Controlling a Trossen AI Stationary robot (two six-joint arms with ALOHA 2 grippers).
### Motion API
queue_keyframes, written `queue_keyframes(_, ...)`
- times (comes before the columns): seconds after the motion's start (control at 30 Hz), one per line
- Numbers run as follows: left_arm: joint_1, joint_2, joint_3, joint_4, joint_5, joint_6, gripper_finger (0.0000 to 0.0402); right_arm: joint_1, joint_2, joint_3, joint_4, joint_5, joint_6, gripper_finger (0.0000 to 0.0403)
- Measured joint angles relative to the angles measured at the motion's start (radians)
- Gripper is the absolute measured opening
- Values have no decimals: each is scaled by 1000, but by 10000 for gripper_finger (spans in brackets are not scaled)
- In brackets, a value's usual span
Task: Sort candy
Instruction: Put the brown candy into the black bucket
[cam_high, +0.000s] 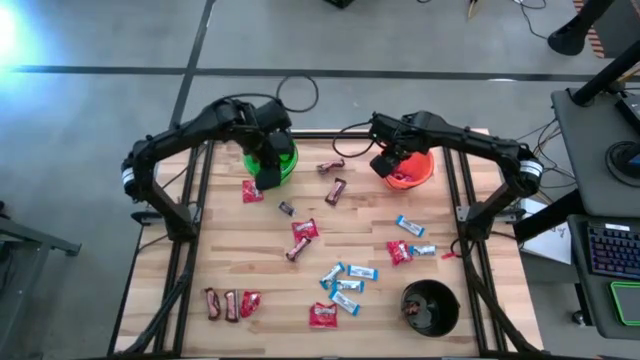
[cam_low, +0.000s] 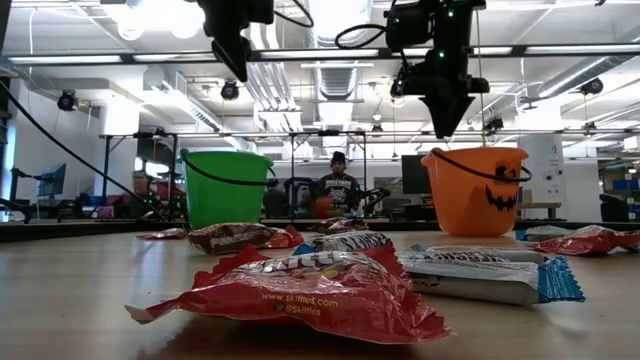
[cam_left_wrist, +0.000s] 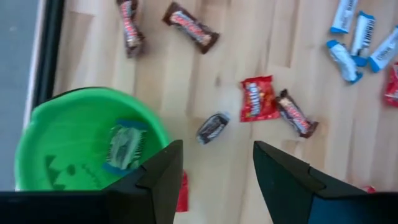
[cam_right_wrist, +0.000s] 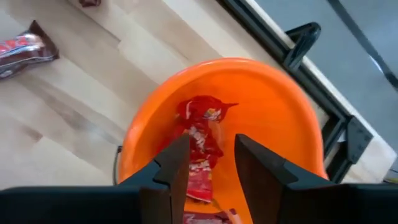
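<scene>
Candy lies scattered on the wooden table: red packets, light-blue bars and dark brown bars. My left gripper hangs open above the near rim of the green bucket, with nothing between its fingers. A light-blue sweet lies on the green bucket's bottom. My right gripper hangs open above the orange bucket. Red packets lie inside the orange bucket and show through the gap between the fingers. In the low view the left gripper hangs well above the bucket rims, the right one only just above the orange bucket's rim.
A black bucket stands at the near right corner with some candy inside. A small dark sweet and a red packet lie just beside the green bucket. Black frame rails run along the table's left and right edges.
</scene>
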Motion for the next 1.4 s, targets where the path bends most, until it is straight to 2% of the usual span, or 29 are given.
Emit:
queue_keyframes(0.13,-61,0,0,1,0,-23,178,35,-10,12,0,-44,20,114)
queue_keyframes(0.33,-144,-2,0,-12,-1,-72,178,145,-18,109,-26,-58,87,117)
queue_keyframes(0.47,-192,-2,-3,-22,-1,-73,178,242,-20,186,-138,-98,130,118)
queue_keyframes(0.6,-219,-3,-15,-21,-1,-73,178,354,-32,258,-258,-96,223,114)
queue_keyframes(0.83,-227,-7,-123,41,-3,-70,178,529,-47,333,-269,-93,359,119)
queue_keyframes(0.93,-227,-7,-188,73,-3,-70,178,586,-45,348,-269,-58,378,121)
queue_keyframes(1.13,-227,-7,-274,159,-3,-128,178,644,-44,339,-270,-39,386,116)
queue_keyframes(1.4,-237,2,-284,267,-3,-291,178,659,-44,325,-273,-39,337,113)
